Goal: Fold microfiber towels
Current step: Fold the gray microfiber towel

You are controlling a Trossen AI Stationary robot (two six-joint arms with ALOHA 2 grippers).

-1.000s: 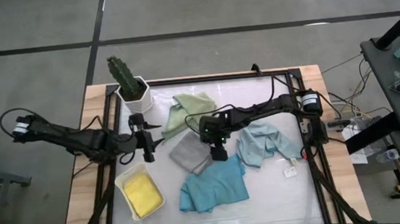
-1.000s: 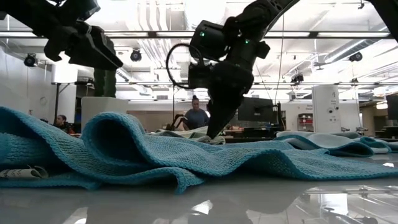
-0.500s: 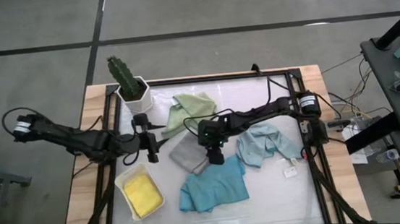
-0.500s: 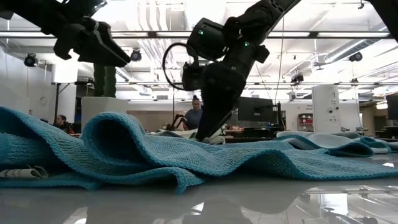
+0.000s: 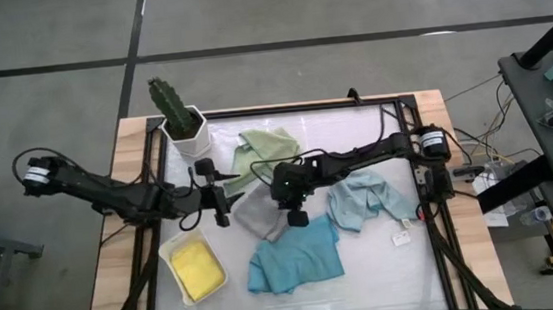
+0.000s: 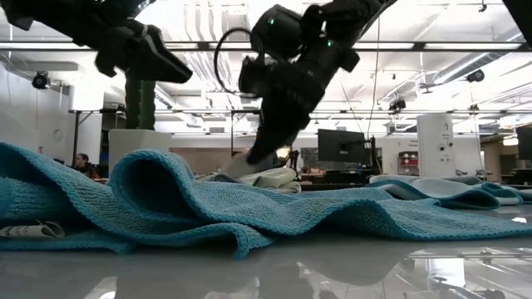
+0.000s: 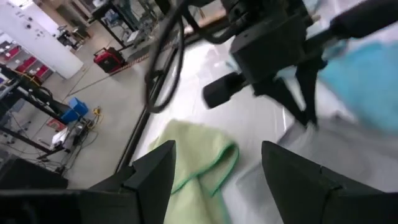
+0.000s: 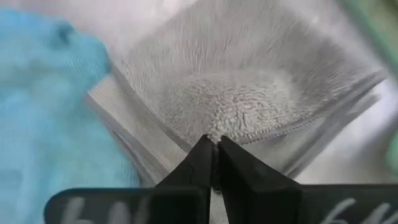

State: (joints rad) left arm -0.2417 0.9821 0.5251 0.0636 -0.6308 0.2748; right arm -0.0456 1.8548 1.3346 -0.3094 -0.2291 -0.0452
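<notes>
Grey towel (image 8: 249,106) edge lies pinched in right hand (image 8: 214,146).

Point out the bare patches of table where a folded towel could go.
Bare: the strip past the pale blue towel and teal towel, and the back edge beyond the sage green towel. Crowded: the middle, where the right gripper pinches the grey towel.

teal towel (image 6: 166,208) cut off at frame edge, background people blurred
</notes>
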